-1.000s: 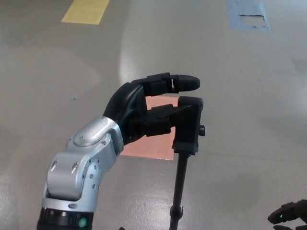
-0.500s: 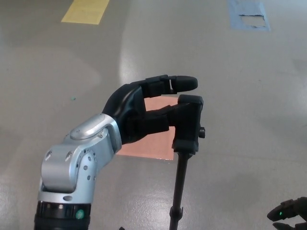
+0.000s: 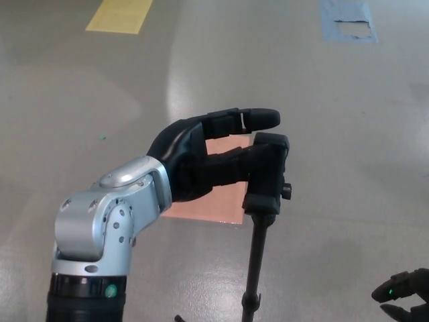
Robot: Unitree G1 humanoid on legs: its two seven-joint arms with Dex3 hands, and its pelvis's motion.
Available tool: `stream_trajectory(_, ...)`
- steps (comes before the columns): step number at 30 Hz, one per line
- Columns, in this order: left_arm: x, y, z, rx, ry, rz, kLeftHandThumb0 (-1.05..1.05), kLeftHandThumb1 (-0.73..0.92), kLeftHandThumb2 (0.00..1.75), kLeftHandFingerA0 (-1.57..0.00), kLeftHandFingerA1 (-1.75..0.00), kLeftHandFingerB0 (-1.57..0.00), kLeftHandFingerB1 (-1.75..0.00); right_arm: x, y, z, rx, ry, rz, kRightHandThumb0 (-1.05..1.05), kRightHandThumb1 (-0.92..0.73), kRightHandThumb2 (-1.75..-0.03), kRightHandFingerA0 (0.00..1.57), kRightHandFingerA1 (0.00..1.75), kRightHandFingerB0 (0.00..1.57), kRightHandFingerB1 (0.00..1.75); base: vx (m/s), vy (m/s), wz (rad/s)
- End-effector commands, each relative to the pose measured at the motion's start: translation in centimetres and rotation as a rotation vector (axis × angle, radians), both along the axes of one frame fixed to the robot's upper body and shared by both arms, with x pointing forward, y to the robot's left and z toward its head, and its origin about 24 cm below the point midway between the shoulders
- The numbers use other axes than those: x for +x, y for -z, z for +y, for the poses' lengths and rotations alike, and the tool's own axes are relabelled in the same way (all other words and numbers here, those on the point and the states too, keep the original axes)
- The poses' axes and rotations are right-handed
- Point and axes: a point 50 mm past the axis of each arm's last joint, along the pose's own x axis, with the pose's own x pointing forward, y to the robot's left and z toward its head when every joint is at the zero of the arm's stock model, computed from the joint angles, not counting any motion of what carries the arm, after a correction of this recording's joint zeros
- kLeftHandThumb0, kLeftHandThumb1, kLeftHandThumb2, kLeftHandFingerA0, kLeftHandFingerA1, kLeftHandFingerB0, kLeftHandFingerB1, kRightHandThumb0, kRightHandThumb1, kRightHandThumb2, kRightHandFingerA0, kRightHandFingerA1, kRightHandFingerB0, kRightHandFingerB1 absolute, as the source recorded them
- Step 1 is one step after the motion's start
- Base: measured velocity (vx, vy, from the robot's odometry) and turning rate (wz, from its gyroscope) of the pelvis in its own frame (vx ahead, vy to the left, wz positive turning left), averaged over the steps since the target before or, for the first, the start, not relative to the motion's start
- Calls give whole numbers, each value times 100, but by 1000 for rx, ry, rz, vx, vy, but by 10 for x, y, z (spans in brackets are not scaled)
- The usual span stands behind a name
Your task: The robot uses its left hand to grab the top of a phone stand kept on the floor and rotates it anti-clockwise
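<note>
The black phone stand (image 3: 268,178) rises on a thin pole (image 3: 255,268) from the floor, its boxy head in the middle of the head view with a small knob on its right side. My left hand (image 3: 214,151) comes in from the lower left and is shut on the stand's head. Its lower fingers (image 3: 224,171) press the head's left face and the upper finger (image 3: 258,119) reaches over and behind the top. Only a part of my right hand (image 3: 404,300), with a green light on it, shows at the bottom right corner.
A pink square mat (image 3: 218,201) lies on the grey floor behind the stand, partly hidden by my hand. A yellow floor patch (image 3: 120,15) sits far top left and a blue one (image 3: 348,20) far top right.
My left wrist has turned slightly while the hand stayed on the stand. The stand's head has shifted slightly right and turned, so its side knob shows more.
</note>
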Motion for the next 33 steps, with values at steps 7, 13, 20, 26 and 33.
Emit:
stream_trajectory(7,-10,29,4,44,25,239,-15,66,59,-85,-60,-70,-53,2,-4,-5,-20,10,4,-51,-82,-65,54,46,33,33,0,0,0)
stream_trajectory(13,-10,31,4,42,22,251,-15,67,59,-84,-58,-69,-53,3,-4,-5,-20,15,4,-56,-68,-95,50,59,28,47,0,0,0)
stream_trajectory(20,-10,30,4,48,19,245,-15,66,58,-82,-58,-69,-53,4,-6,-5,-23,12,0,-53,-82,-65,58,46,34,33,0,0,0)
stream_trajectory(26,-9,28,4,41,-8,220,-26,64,59,-66,-48,-53,-40,4,-7,-6,-21,-4,-12,-55,-68,-94,49,59,28,47,0,0,0)
stream_trajectory(33,-12,26,5,-1,17,256,-53,60,61,-18,-33,0,-18,3,-6,-6,-11,0,-10,-54,-76,-67,55,50,31,35,0,0,0)
